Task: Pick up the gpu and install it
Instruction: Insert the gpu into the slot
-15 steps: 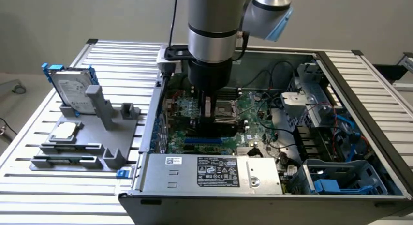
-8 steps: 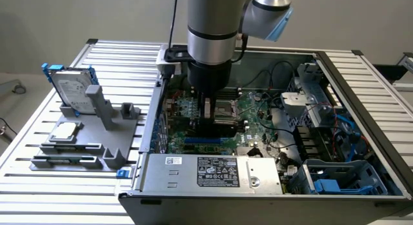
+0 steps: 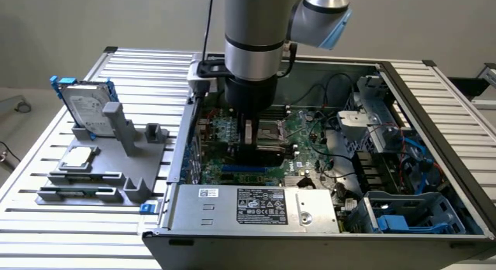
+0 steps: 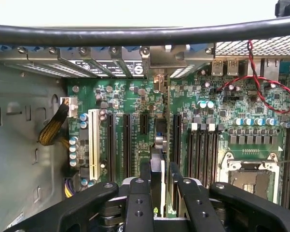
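Your arm (image 3: 256, 38) is reaching straight down into the open computer case (image 3: 232, 249). Its jaws are gripping the gpu (image 4: 157, 166), and the fingers (image 4: 139, 203) are pressing on its two flat faces. The card is hanging edge-on near the middle of the case, over the green motherboard (image 4: 135, 96) that is lying on the case floor. In the wrist view it is lining up with the row of long black expansion slots (image 4: 127, 145), between those slots and the memory slots (image 4: 205, 150). You cannot tell whether its lower edge is touching a slot.

Deeper in the case, beyond the memory slots, the open CPU socket (image 4: 248, 179) is showing its bare frame. A twisted red and black wire (image 4: 260, 82) is looping over the board near the case's rear ports. A yellow braided cable (image 4: 53, 128) is lying against the grey case wall.

The silver power supply (image 3: 256, 206) is sitting along the case's near edge in the exterior view. Outside the case, on the exterior view's left, a grey fixture (image 3: 116, 165) is resting on the slatted tabletop (image 3: 62, 241). It is holding a silver hard drive (image 3: 85, 107) upright and a small square chip (image 3: 76, 158) flat.
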Tool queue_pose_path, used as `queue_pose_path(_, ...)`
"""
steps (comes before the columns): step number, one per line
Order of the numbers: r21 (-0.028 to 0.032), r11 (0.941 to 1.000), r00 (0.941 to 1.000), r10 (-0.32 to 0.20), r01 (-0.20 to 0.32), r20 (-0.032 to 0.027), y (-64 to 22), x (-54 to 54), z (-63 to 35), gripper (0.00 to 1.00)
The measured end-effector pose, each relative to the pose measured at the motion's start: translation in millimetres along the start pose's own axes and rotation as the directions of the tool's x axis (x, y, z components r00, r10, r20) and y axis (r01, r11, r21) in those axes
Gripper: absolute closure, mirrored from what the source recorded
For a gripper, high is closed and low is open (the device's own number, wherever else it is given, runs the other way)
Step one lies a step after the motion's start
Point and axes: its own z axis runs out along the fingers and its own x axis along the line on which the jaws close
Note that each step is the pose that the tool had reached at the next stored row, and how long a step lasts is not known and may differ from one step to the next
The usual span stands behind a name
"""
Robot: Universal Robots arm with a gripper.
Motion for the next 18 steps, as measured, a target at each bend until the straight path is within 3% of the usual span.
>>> queue_pose_path(15, -0.0001, 1.0, 1.0, 0.0, 0.0, 0.0043, 2.1, 2.6, 4.4, 0.74)
queue_pose_path(18, -0.0001, 1.0, 1.0, 0.0, 0.0, 0.0073, 2.3, 3.1, 4.9, 0.74)
